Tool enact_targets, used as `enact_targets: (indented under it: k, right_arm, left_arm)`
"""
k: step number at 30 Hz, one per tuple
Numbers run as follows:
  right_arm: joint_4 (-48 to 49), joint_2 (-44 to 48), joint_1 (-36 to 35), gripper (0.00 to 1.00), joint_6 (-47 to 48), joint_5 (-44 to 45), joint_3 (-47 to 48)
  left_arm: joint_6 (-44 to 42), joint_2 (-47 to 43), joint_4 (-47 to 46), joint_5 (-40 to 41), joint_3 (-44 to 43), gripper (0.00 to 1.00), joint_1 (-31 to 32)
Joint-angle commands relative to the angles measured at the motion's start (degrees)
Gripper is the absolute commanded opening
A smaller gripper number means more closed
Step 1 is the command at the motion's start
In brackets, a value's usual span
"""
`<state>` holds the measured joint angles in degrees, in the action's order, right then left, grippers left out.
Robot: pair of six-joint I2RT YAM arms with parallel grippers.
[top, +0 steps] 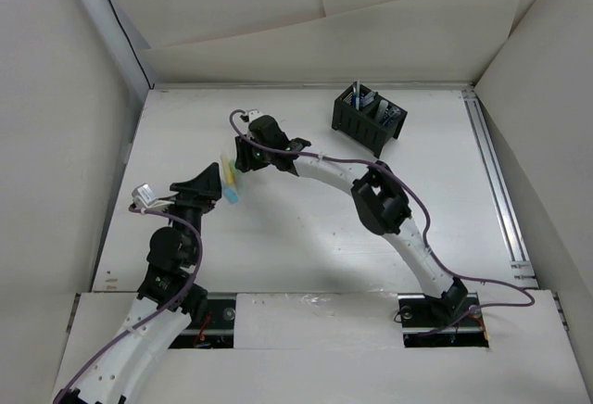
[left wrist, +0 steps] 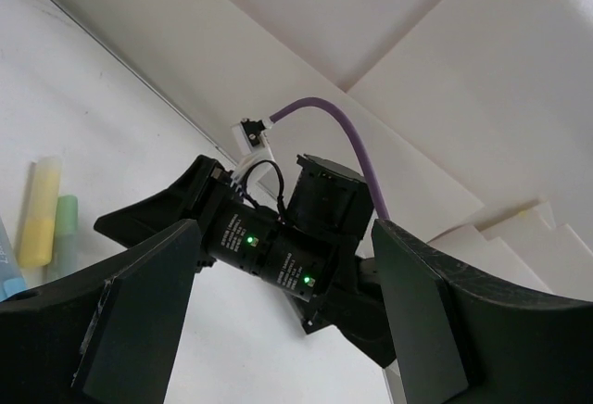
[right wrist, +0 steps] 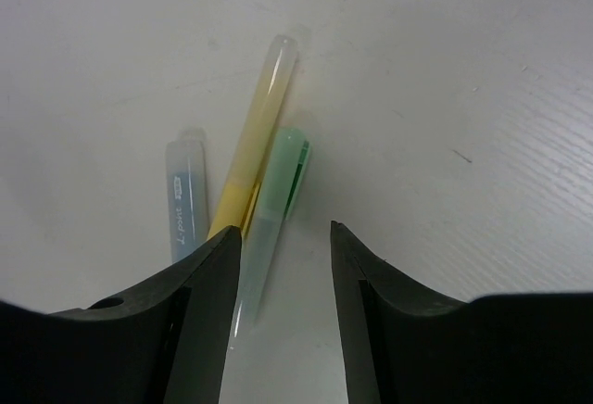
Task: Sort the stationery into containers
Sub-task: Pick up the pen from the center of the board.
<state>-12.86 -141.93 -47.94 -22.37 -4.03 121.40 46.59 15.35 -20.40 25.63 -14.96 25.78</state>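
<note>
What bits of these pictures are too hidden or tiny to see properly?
Top view: what lies inside the black slotted desk organiser is too small to tell.
Right wrist view: the near ends of the pale yellow marker and the light-blue marker are behind a black finger of the right gripper.
Left wrist view: the light-blue marker is cut off by the left edge.

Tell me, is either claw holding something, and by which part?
Nothing is held. The right claw stands open over the yellow marker and the green marker; the left claw is empty.
</note>
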Motion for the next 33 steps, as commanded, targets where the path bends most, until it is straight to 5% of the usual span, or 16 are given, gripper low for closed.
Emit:
enact_targets:
  k: [1,14,17,20,23,33]
  right_arm:
    - [0.65,-2.21,-0.84,0.49,-1.54,-4.22,0.59]
    - [1.17,-4.76,-1.36,0.45,-5.14,-5.29,3.13]
    - [1.17,-5.29,-1.36,0.37,-5.75,-4.76,3.14]
    - [1.7,-4.59,-1.36,0.18,-6.46,-4.23,1.91]
    - [3.45,-2.13,-1.36,0.07,-6.98,-2.74,-2.21]
    - [12.15,15.0,3.56,0.01,-8.74,-1.59,-22.69]
  left_arm:
    - [-0.27,0.64,-2.98,-1.28,0.11,0.72,0.15]
    - [-0.79,0.11,-3.5,-1.81,0.11,0.72,0.15]
    - [-0.8,0.11,-3.5,-2.42,0.11,0.72,0.15]
    - [-0.8,0.11,-3.5,-2.42,0.11,0.72,0.15]
    - [-1.32,0.11,-3.5,-2.42,0.11,0.72,0.15]
    - [-1.32,0.64,-4.64,-3.47,0.11,0.72,0.15]
